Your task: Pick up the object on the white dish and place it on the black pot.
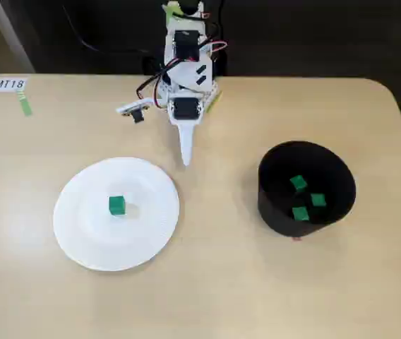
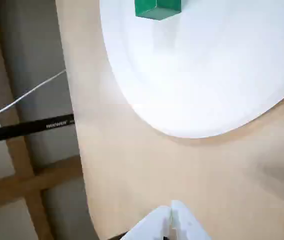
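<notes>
A small green cube [image 1: 116, 205] sits near the middle of the white dish [image 1: 80, 240] on the left of the table in the fixed view. It also shows at the top of the wrist view [image 2: 157, 8], on the dish [image 2: 212, 70]. The black pot [image 1: 274, 205] stands at the right and holds three green cubes [image 1: 306, 198]. My gripper [image 1: 185, 155] hangs at the back centre, pointing down at the bare table between dish and pot. Its white fingers [image 2: 157, 225] are pressed together and hold nothing. My gripper [image 2: 171, 220] is well short of the dish.
A white label and a green tape strip [image 1: 24, 106] lie at the back left corner. The table's edge [image 2: 79, 165] runs down the left of the wrist view, with a black pole [image 2: 27, 130] beyond it. The arm's base and wires [image 1: 186, 63] stand at the back.
</notes>
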`<action>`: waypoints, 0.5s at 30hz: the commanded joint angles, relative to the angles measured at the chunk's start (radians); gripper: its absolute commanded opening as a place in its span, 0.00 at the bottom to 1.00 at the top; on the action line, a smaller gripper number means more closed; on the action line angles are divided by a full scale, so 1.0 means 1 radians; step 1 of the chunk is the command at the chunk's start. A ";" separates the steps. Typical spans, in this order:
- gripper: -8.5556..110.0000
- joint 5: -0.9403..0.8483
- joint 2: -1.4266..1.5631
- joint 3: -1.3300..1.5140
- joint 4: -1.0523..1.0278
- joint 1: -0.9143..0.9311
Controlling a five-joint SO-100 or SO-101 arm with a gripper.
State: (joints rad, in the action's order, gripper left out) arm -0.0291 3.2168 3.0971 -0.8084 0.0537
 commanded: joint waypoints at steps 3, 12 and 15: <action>0.07 -0.063 0.114 -0.031 -0.106 -0.015; 0.07 -0.069 0.114 -0.031 -0.107 -0.020; 0.07 -0.075 0.114 -0.041 -0.110 -0.018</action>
State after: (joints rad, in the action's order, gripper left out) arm -0.0920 3.2168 3.0802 -0.9143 0.0399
